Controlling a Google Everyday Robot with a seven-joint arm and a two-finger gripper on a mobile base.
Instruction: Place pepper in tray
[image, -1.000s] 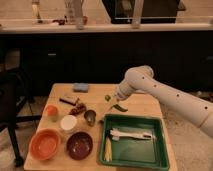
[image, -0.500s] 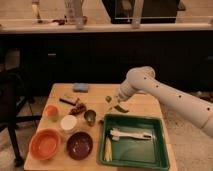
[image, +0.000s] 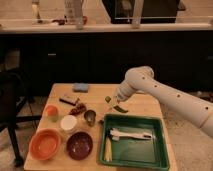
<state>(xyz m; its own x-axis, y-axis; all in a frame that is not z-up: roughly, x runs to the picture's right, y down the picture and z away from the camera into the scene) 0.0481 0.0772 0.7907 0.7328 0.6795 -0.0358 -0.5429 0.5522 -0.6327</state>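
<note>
1 pincer (image: 116, 101) shut on 1 pepper (image: 120, 107) just above 1 tray (image: 159, 145); 2 bowls left of tray: orange bowl (image: 45, 144), dark bowl (image: 80, 145); 1 table (image: 145, 106).

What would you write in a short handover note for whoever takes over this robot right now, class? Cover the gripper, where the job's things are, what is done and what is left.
Gripper: shut on the pepper, above the table just behind the tray's far rim.
Pepper: held at the gripper tip, off the table, not yet over the tray.
Tray: front right of the table; it holds a white utensil and a pale yellow corn-like piece.
Done: pepper picked up.
Left: carry it forward over the tray, lower, release, withdraw.
</note>
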